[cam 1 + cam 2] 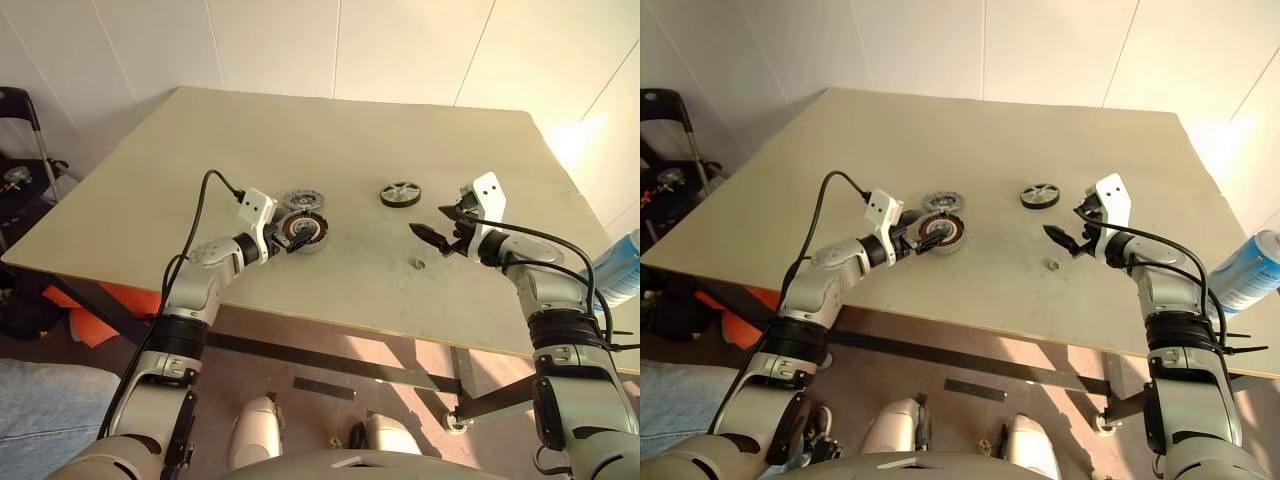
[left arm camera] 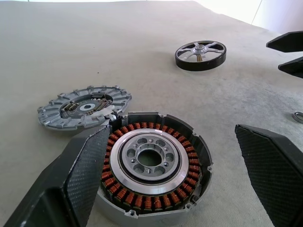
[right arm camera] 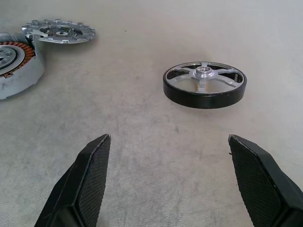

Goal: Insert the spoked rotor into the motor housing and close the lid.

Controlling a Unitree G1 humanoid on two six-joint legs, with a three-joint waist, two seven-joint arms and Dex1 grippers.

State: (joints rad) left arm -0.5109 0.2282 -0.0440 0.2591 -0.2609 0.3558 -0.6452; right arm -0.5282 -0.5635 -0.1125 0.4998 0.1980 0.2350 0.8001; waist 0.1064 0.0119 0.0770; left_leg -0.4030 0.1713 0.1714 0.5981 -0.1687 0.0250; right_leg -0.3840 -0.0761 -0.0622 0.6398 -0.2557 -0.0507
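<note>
Right end effector (image 3: 165,182) stands with fingers apart and empty; the rotor (image 3: 204,84) lies flat on the desk (image 1: 350,140) just ahead of it, untouched. Left end effector (image 2: 175,182), also spread, brackets the housing (image 2: 154,172), with the lid (image 2: 85,106) just beyond. Advise centring the right fingers across the rotor's rim before closing, keeping it level.

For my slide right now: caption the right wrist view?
Open right gripper faces the spoked rotor on the table.

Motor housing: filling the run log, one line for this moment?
left gripper open around motor housing | right gripper open facing spoked rotor | lid off
</note>
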